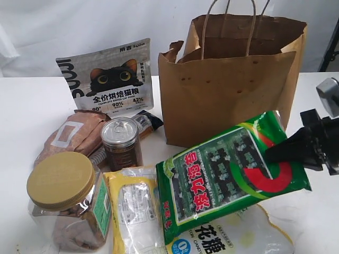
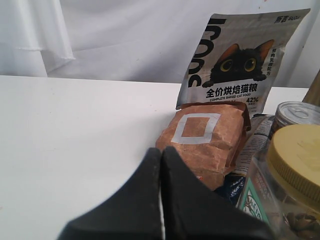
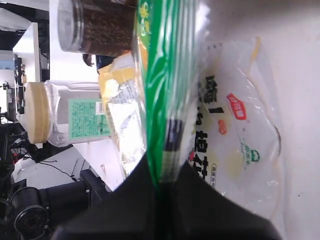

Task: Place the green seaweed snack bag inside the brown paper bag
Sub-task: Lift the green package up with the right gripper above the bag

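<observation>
The right claw (image 1: 271, 153) pinches the green seaweed snack bag (image 1: 222, 177) in front of the brown paper bag (image 1: 228, 90); the left claw (image 2: 161, 167) is closed, empty.

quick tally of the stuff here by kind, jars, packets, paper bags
jars: 2, gold-lid jar, pull-tab jar
paper bags: 1, brown paper bag
soft packets: 6, green seaweed snack bag, cat food pouch, pinkish pouch, dark packet, yellow packet, candy packet
total: 9

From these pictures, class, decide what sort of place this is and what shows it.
Probably a lab bench staged for grocery packing: white table, white sheeting behind, a brown paper bag, and the right gripper holding the green seaweed snack bag.
</observation>
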You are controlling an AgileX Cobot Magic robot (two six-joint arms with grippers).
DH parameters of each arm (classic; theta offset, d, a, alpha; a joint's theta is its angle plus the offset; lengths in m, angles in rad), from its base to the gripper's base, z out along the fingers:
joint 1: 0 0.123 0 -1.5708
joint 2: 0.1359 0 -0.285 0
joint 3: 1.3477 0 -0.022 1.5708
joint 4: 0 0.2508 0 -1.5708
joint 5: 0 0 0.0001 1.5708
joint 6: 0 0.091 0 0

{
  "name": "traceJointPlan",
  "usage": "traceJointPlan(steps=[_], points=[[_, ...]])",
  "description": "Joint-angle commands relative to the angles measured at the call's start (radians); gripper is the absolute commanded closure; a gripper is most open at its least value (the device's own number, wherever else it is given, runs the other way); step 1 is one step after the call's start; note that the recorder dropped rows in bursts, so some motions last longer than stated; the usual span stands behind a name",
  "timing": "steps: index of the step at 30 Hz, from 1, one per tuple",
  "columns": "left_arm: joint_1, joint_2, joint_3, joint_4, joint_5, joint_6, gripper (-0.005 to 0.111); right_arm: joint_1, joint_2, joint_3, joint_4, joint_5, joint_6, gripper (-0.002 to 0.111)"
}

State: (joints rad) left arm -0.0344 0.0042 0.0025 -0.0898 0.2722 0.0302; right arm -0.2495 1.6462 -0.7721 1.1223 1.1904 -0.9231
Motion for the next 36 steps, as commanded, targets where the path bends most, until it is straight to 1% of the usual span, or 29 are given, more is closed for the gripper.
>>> traceJointPlan(steps=[1, 5, 10, 15, 18, 20, 23, 29, 32, 33, 36], points=[[-0.004, -0.004, -0.002, 0.003, -0.006, 0.004, 0.107, 0.005, -0.1, 0.001, 0.06, 0.031, -0.018, 0.108], [-0.004, -0.004, -0.002, 0.003, -0.006, 0.002, 0.107, 0.005, -0.212, -0.002, 0.105, 0.031, -0.018, 0.108], [-0.004, -0.004, -0.002, 0.003, -0.006, 0.002, 0.107, 0.011, -0.375, -0.002, 0.096, 0.031, 0.058, 0.108], [-0.004, -0.004, -0.002, 0.003, -0.006, 0.005, 0.107, 0.067, -0.537, -0.002, 0.064, 0.031, 0.16, 0.108], [-0.004, -0.004, -0.002, 0.003, -0.006, 0.005, 0.107, 0.096, -0.674, -0.022, 0.064, 0.031, 0.233, 0.108], [-0.004, -0.004, -0.002, 0.003, -0.006, 0.005, 0.107, 0.099, -0.77, -0.085, 0.071, 0.031, 0.283, 0.108], [-0.004, -0.004, -0.002, 0.003, -0.006, 0.002, 0.107, 0.099, -0.833, -0.189, 0.071, 0.031, 0.338, 0.108], [-0.004, -0.004, -0.002, 0.003, -0.006, 0.002, 0.107, 0.099, -0.843, -0.378, 0.063, 0.031, 0.359, 0.108], [-0.004, -0.004, -0.002, 0.003, -0.006, 0.002, 0.107, 0.099, -0.841, -0.437, 0.008, 0.031, 0.359, 0.108], [-0.004, -0.004, -0.002, 0.003, -0.006, 0.005, 0.107, 0.099, -0.841, -0.467, -0.037, 0.028, 0.359, 0.108], [-0.004, -0.004, -0.002, 0.003, -0.006, 0.005, 0.107, 0.099, -0.837, -0.499, -0.09, -0.063, 0.359, 0.108]])
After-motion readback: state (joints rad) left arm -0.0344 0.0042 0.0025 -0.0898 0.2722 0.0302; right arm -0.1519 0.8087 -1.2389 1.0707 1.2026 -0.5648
